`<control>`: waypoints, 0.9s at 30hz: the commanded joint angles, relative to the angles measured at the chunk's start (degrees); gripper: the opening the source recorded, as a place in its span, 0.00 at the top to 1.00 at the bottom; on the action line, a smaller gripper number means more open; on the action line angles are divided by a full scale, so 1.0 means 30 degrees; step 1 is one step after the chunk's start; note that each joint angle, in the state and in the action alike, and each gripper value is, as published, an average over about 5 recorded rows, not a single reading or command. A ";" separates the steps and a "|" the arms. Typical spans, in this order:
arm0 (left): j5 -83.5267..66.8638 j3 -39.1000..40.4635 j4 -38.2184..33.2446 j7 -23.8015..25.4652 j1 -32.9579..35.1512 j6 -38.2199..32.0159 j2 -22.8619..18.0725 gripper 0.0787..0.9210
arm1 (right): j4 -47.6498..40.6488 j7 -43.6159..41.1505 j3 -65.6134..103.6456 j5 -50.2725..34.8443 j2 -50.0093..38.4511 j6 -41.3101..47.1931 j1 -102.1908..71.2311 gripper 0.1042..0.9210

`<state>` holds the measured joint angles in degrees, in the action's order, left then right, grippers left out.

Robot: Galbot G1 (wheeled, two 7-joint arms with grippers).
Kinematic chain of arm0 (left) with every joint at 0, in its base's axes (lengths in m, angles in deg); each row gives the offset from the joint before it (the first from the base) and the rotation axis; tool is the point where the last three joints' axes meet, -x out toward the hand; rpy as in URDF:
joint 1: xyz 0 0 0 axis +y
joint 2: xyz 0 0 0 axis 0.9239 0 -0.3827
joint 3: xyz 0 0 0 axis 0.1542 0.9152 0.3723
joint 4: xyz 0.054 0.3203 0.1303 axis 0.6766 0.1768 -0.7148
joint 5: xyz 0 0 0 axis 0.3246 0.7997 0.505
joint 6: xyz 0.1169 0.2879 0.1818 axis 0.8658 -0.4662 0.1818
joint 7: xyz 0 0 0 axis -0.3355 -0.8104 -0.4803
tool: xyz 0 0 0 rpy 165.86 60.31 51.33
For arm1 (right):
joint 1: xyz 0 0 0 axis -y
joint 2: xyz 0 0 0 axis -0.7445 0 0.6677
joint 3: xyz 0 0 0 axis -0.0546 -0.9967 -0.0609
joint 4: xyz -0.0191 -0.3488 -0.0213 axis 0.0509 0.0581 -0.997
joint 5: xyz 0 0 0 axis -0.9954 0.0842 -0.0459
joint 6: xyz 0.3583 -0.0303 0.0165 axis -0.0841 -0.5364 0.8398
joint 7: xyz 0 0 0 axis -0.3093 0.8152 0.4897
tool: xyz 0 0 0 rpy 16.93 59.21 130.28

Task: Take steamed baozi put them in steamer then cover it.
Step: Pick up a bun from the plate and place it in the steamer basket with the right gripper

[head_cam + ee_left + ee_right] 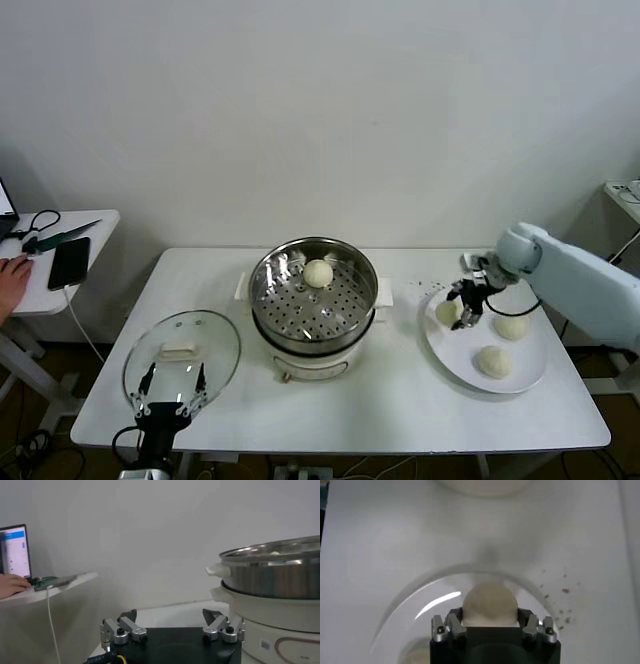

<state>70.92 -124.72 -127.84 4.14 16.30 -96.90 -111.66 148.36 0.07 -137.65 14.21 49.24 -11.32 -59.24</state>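
The steamer, a shiny perforated basket on a white pot base, stands mid-table with one baozi inside at the back. Three more baozi lie on a white plate at the right. My right gripper is low over the plate's left side, its fingers closed on the sides of the leftmost baozi, which fills the gap in the right wrist view. The glass cover lies flat at the table's front left. My left gripper is open and empty at the cover's near edge.
Two baozi lie free on the plate. A side table at far left holds a phone, scissors and a person's hand. Crumbs dot the table between steamer and plate. The steamer looms beside the left gripper.
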 commanded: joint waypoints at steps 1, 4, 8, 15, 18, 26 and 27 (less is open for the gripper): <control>0.0432 0.0355 -0.0026 -0.0026 0.0053 -0.0116 0.0112 0.12 | 0.1563 0.0046 -0.7926 -0.6757 0.1545 0.0505 0.9686 0.27; 0.0639 0.0591 -0.0105 -0.0059 0.0075 -0.0140 0.0199 0.12 | 0.2336 0.0209 -0.8859 -0.8586 0.2910 0.1137 1.0773 0.27; 0.0779 0.0844 -0.0229 -0.0067 0.0038 -0.0087 0.0338 0.12 | 0.2569 0.0659 -0.8687 -1.0177 0.4933 0.1904 1.0811 0.27; 0.1026 0.1014 -0.0261 -0.0203 0.0128 -0.0269 0.0677 0.12 | 0.1543 0.1529 -0.7643 -1.0526 0.8848 0.2791 0.9119 0.27; 0.1029 0.0977 -0.0256 -0.0259 0.0135 -0.0366 0.0735 0.12 | 0.0414 0.1744 -0.7257 -1.0156 1.0340 0.2940 0.8035 0.27; 0.1131 0.0913 -0.0254 -0.0242 -0.0052 -0.0390 0.0693 0.12 | -0.1915 0.2107 -0.6676 -0.8856 1.3004 0.3025 0.5144 0.27; 0.1131 0.0892 -0.0240 -0.0242 -0.0072 -0.0386 0.0690 0.12 | -0.2120 0.2117 -0.6656 -0.8736 1.3207 0.3015 0.4894 0.27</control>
<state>73.94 -122.04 -128.62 3.40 16.27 -97.88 -109.59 147.43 5.29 -157.12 -11.57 78.17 -3.42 -39.34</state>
